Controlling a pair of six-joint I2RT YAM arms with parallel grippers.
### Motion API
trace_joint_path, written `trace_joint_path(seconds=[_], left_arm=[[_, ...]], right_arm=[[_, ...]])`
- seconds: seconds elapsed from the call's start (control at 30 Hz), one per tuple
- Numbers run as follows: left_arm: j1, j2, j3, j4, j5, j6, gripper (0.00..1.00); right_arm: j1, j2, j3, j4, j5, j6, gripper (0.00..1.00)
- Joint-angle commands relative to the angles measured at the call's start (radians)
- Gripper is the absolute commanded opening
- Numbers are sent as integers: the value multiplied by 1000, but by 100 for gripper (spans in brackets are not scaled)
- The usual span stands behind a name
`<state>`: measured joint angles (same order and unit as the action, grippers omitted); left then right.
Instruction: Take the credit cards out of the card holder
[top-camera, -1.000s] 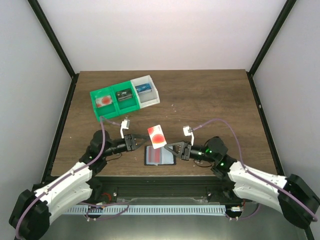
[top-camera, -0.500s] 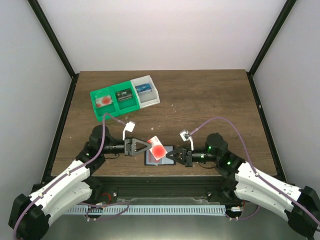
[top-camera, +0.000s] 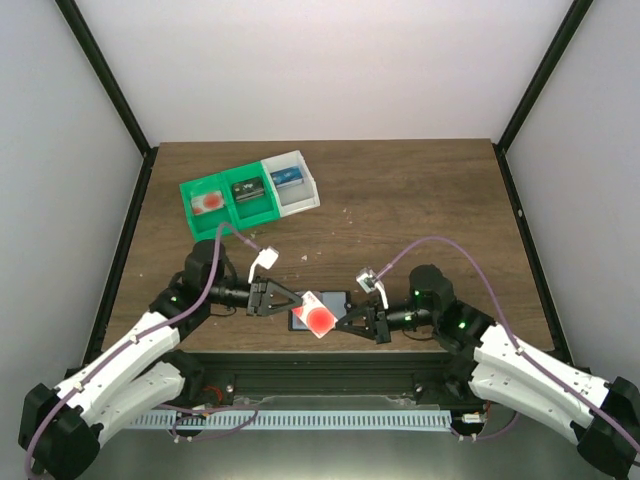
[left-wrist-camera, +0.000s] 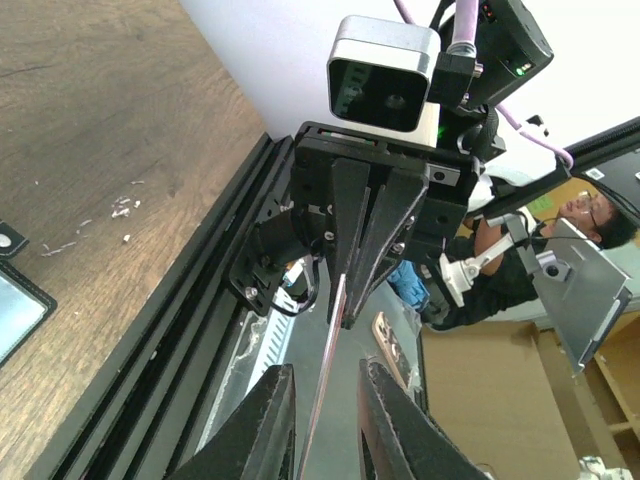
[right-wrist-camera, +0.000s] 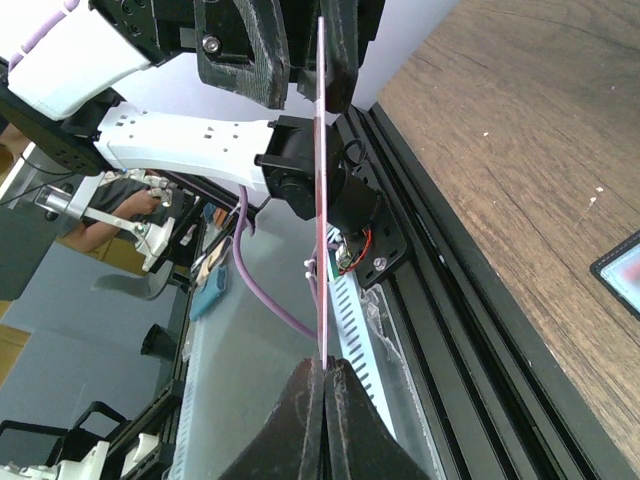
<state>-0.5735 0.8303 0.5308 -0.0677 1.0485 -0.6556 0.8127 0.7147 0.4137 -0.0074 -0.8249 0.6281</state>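
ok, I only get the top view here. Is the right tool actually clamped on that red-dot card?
Observer: Yes. The right wrist view shows the right tool shut on one edge of the card, which is seen edge-on.
Operator: Left tool got it too?
Observer: Not clamped. In the left wrist view the left tool straddles the card, with a gap showing on each side.
Operator: Card bending between them?
Observer: No. In the right wrist view it runs as a straight line from one tool to the other.
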Motion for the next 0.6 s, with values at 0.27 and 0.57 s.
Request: trace_joint_path(seconds=[0.27, 0.57], left_arm=[[4, 18, 6, -34, 55, 65, 0], [4, 30, 14, -55, -28, 75, 0]], right_arm=[[-7, -11, 22, -6, -26, -17, 0], [-7, -17, 43, -99, 150, -26, 21]])
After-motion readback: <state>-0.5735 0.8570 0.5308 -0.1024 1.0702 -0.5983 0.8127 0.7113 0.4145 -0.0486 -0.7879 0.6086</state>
